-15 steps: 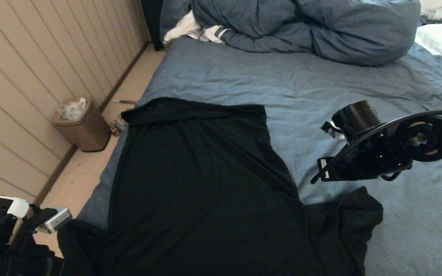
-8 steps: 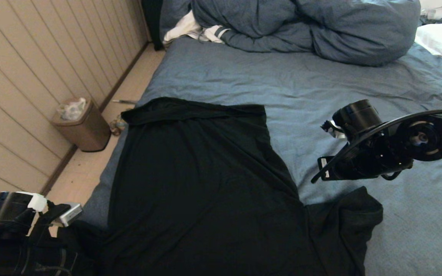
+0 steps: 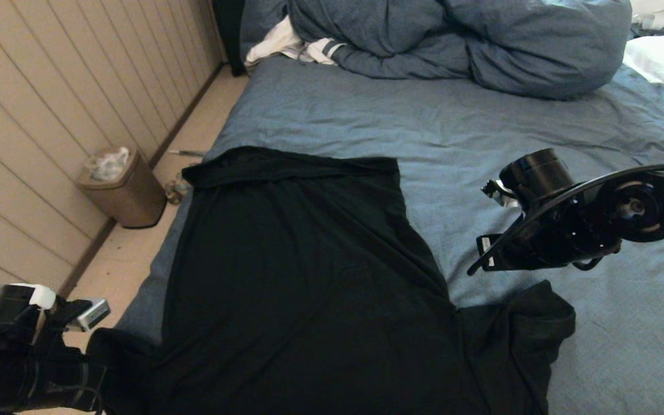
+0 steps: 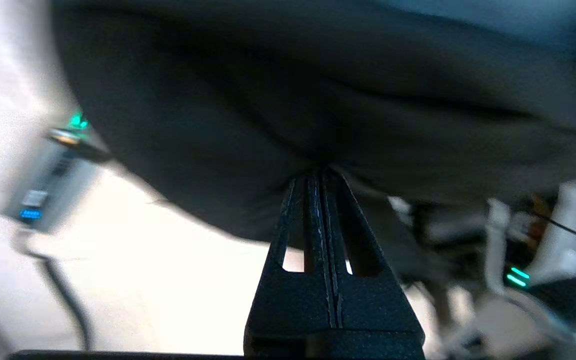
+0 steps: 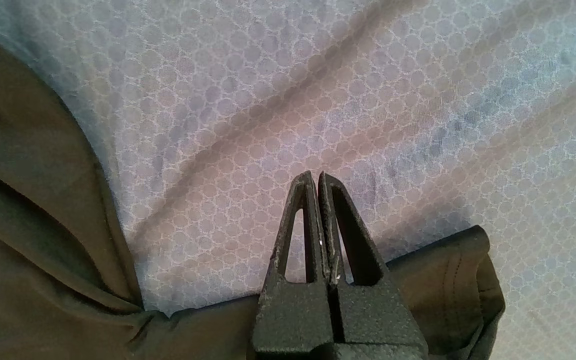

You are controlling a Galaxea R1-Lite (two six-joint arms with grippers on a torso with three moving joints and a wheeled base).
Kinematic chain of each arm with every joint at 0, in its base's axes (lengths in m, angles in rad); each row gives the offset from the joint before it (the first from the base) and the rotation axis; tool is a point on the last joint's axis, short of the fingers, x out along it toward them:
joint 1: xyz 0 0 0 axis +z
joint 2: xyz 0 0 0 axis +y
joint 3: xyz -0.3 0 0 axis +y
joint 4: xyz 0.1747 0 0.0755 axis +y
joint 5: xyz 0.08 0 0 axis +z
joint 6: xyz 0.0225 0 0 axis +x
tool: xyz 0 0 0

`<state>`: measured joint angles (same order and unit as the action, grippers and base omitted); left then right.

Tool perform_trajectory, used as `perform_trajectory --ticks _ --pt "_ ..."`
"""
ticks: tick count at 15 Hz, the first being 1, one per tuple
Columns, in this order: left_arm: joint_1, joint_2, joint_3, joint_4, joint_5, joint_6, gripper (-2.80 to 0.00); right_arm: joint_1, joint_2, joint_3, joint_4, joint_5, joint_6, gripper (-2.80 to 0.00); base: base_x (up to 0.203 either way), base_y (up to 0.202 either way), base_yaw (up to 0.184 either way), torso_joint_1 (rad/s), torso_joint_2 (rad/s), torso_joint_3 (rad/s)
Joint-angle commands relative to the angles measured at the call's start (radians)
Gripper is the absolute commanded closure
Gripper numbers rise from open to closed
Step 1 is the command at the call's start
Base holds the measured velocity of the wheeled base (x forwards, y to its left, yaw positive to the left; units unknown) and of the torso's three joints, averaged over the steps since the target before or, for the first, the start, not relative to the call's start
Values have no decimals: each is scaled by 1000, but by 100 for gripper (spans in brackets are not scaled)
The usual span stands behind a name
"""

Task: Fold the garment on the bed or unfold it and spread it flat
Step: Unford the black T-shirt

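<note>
The black T-shirt (image 3: 303, 276) lies spread on the bed (image 3: 482, 144). The left gripper (image 4: 318, 177) pinches its near-left sleeve, jaws closed. The right gripper (image 5: 316, 176) hovers closed and empty above the sheet.

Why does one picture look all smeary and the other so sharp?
Left wrist view: the black garment and floor are smeared by blur, the floor glaring white. Right wrist view: crisp, showing the bed sheet's tiny circle pattern. Head view: dim, so the shirt shows little detail.
</note>
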<state>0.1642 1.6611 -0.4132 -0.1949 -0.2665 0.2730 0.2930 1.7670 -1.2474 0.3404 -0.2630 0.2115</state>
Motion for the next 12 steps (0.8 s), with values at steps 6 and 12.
perform_trajectory --ticks 6,12 --pt "200 35 -9 -88 20 90 0 6 -3 -6 2 -1 3 0 0 0 0 0 0 0" --pt "228 -55 -35 -105 2 71 0 1 -8 5 2 -1 5 0 0 0 0 0 0 0"
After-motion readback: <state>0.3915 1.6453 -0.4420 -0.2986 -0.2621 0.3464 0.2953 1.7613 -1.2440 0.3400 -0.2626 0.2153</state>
